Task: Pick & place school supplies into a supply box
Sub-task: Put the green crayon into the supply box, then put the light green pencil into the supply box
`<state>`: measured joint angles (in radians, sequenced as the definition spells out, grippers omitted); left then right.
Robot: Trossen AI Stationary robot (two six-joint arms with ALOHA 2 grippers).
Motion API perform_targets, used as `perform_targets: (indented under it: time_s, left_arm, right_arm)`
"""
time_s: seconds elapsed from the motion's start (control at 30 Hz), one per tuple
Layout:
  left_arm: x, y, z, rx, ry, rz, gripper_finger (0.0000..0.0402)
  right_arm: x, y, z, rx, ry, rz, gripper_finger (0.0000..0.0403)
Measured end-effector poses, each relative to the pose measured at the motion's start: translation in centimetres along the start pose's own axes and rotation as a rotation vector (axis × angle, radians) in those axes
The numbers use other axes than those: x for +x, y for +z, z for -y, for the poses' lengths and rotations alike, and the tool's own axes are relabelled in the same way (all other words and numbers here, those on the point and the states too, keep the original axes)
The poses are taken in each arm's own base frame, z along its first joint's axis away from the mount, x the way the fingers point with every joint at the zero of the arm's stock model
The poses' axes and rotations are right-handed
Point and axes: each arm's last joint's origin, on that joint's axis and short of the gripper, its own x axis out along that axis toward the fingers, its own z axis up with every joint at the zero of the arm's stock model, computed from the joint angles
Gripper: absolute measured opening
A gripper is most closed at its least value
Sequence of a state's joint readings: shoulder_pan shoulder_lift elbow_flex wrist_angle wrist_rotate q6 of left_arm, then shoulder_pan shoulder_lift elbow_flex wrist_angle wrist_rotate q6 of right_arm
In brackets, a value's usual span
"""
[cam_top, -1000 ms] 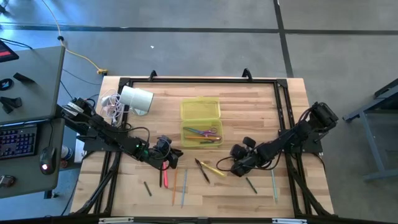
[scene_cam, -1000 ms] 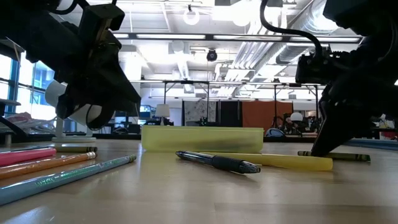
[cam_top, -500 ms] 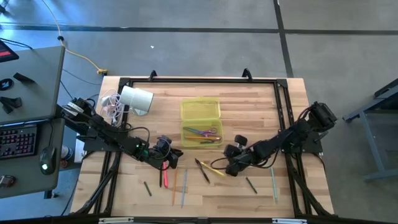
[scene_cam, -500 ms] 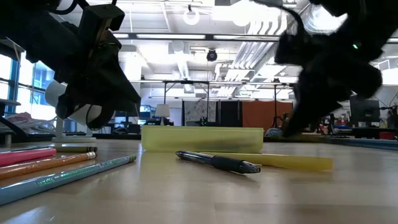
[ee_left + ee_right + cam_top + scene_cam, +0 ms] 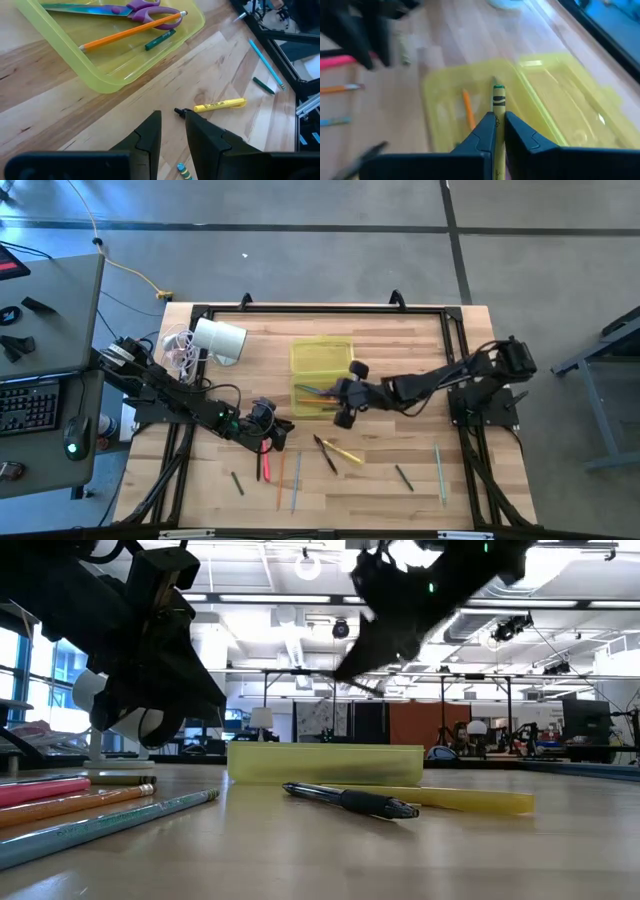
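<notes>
The right tool [image 5: 496,131] hangs over the supply box [image 5: 322,358], clamped on a green crayon [image 5: 498,100]. Inside the box lie purple scissors [image 5: 134,7] and an orange pencil [image 5: 131,32]. The left tool [image 5: 172,131] waits near the box, fingers apart, above the surface [image 5: 420,350].

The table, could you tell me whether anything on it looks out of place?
Yes: a white cylinder with tangled cables stands on a base at the far left corner, not a school supply. Several pencils and a yellow marker still lie loose outside the yellow box.
</notes>
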<state>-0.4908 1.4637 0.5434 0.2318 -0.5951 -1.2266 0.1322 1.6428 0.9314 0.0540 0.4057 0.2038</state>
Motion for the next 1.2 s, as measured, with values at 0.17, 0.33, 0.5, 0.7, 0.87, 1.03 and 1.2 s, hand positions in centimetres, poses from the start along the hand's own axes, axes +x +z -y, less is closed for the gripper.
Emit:
perform_targets:
  time_s: [0.17,0.33,0.5,0.7,0.87,1.03,1.2]
  left_arm:
    - [0.0,0.0,0.0,0.002,0.002,-0.001,0.0124]
    - [0.0,0.1,-0.1,0.001,0.015,0.033,0.0124]
    - [0.0,0.1,-0.1,0.001,0.02,0.048,0.0124]
    - [0.0,0.2,0.0,-0.002,0.015,0.05,0.0124]
    - [0.0,0.2,0.0,-0.002,0.016,0.049,0.0124]
    - [0.0,0.1,0.0,-0.002,0.012,0.038,0.0124]
    - [0.0,0.1,0.0,-0.001,0.007,0.022,0.0124]
  right_arm:
    - [0.9,-3.7,1.7,0.069,-0.072,-0.048,0.001]
    - [0.9,-5.9,2.2,0.078,-0.066,-0.02,0.0027]
    - [1.0,-6.2,2.6,0.106,-0.036,0.043,0.0049]
    - [1.1,-5.2,2.5,0.122,0.003,0.071,0.0074]
    - [0.3,-3.0,-0.2,0.129,0.204,0.1,0.008]
    - [-2.0,-1.6,-5.0,0.048,0.336,-0.034,0.0077]
    - [-6.3,-1.4,-9.5,0.11,0.359,-0.305,0.0077]
